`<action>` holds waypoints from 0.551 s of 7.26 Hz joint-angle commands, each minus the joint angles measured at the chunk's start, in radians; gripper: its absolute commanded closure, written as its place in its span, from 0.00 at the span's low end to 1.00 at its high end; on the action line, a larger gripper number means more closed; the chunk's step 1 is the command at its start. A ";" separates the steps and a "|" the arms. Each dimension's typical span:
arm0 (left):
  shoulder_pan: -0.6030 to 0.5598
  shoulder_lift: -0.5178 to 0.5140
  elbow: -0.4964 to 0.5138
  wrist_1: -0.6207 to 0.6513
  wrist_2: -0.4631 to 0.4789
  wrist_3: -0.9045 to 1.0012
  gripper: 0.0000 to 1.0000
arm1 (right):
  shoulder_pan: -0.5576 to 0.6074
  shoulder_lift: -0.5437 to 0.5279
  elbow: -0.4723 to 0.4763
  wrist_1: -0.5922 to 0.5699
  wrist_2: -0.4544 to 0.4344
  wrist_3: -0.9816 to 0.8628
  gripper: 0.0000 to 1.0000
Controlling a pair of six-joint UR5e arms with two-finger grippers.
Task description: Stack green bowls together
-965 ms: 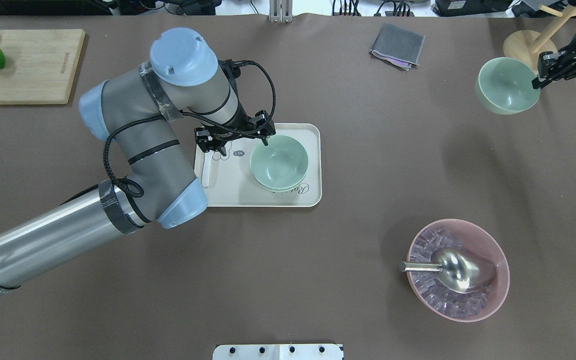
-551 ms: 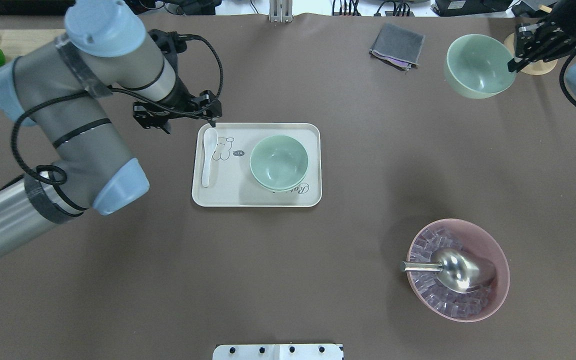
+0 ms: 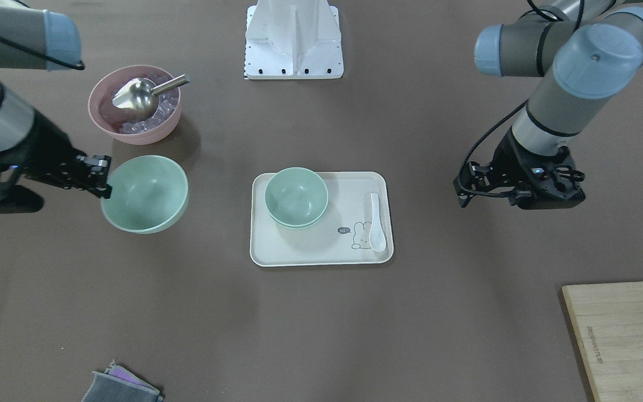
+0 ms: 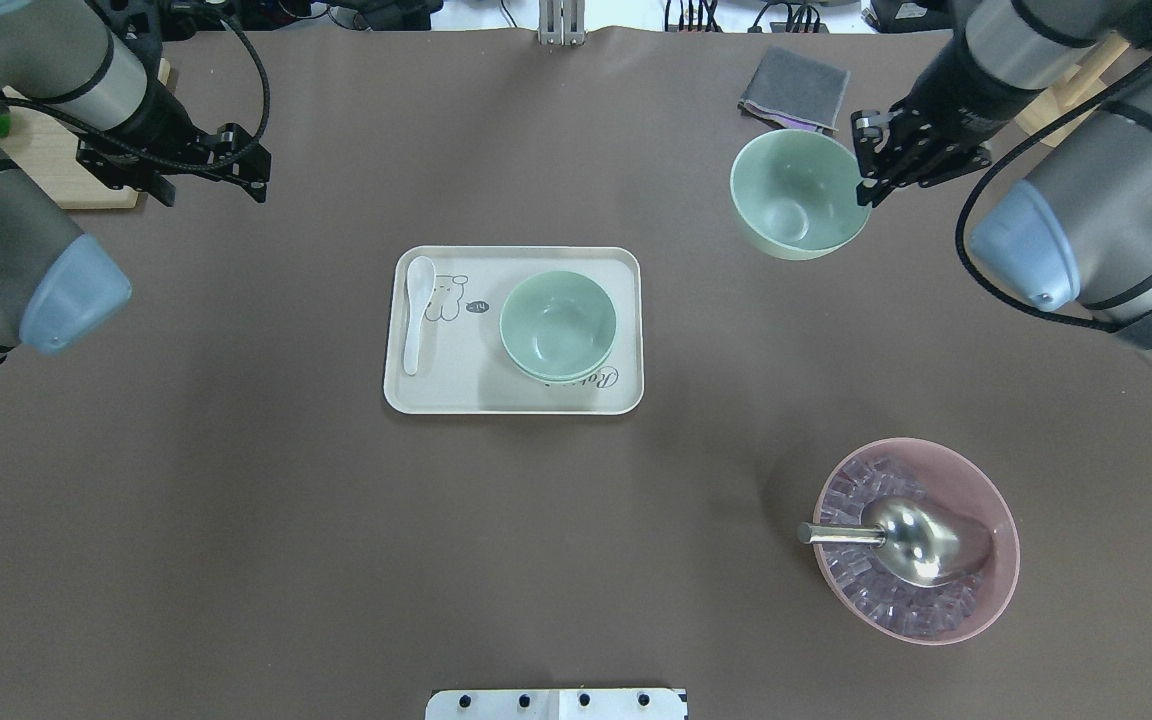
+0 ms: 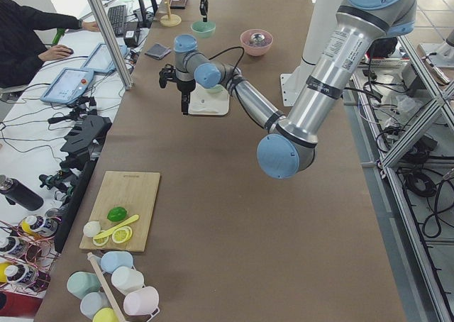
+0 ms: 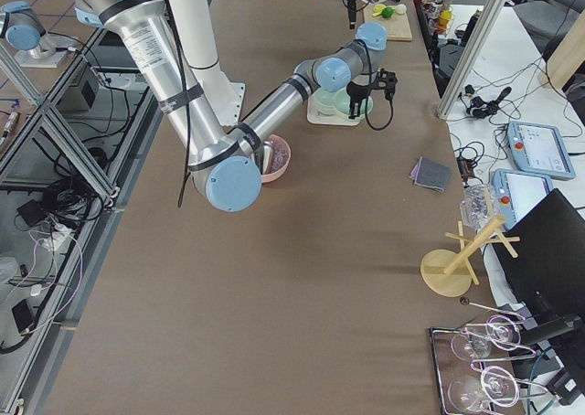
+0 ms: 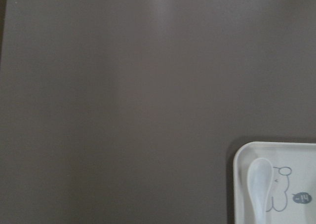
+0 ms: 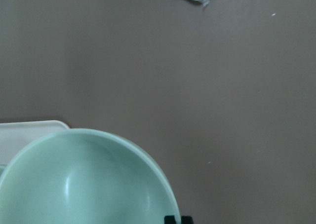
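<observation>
Two green bowls [image 4: 558,325] sit nested on the right half of a cream tray [image 4: 436,390]; they also show in the front view [image 3: 296,196]. My right gripper [image 4: 866,185] is shut on the rim of the third green bowl [image 4: 798,208], held above the table to the right of the tray and beyond it. The same bowl shows in the front view [image 3: 144,194] and fills the lower left of the right wrist view [image 8: 84,184]. My left gripper [image 4: 214,195] is open and empty, off the tray to its far left.
A white spoon [image 4: 416,310] lies on the tray's left side. A pink bowl [image 4: 916,540] with ice and a metal scoop stands at the near right. A grey cloth [image 4: 794,92] lies at the back. A wooden cutting board [image 3: 623,335] is at the far left.
My left gripper has drawn back from the nested bowls, up and to the left, off the tray. My right gripper has carried the third bowl leftward toward the tray.
</observation>
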 commanded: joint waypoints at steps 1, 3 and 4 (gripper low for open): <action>-0.021 0.018 0.007 -0.006 -0.016 0.016 0.02 | -0.154 0.078 0.002 -0.001 -0.096 0.106 1.00; -0.025 0.021 0.010 -0.004 -0.025 0.013 0.02 | -0.237 0.135 -0.060 0.001 -0.159 0.123 1.00; -0.028 0.041 0.010 -0.009 -0.025 0.015 0.02 | -0.248 0.187 -0.120 0.002 -0.169 0.123 1.00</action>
